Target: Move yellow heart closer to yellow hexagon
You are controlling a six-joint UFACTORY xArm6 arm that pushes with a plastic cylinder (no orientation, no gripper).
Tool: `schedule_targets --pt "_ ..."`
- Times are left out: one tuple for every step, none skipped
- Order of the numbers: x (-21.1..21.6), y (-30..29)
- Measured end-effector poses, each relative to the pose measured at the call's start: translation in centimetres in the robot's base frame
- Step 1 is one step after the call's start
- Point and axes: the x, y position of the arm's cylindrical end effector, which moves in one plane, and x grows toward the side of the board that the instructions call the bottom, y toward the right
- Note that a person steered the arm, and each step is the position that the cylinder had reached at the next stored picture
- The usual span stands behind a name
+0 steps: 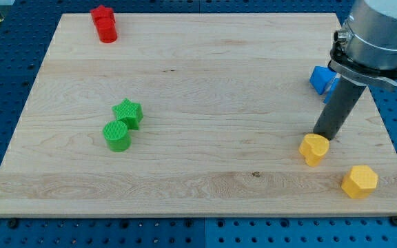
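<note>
You're mid-push: no gripper on this rig, just my tip [322,136] touching the yellow heart [313,149] at its 12–1 o'clock edge on the bench [185,89]; yellow hexagon [359,181] sits near at heart's 4 o'clock, so shift round to 10 and shove.

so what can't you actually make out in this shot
1. My tip: its very end sits right behind the yellow heart, so the camera view does not settle whether they touch.
2. Blue block: partly covered by the rod and arm housing, shape unclear.
3. Red blocks: at the view's top, two pieces close together; shapes too small to tell.
4. Arm: cut off by the view's top right edge.

The yellow hexagon is fully visible.
</note>
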Motion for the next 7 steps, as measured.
schedule_targets --pt "0.0 -1.4" --pt "0.0 -5.7" --pt "0.8 -5.5" --pt "2.9 -3.2" --pt "4.0 -0.2" --pt "4.0 -1.1" --pt "3.8 -5.1"
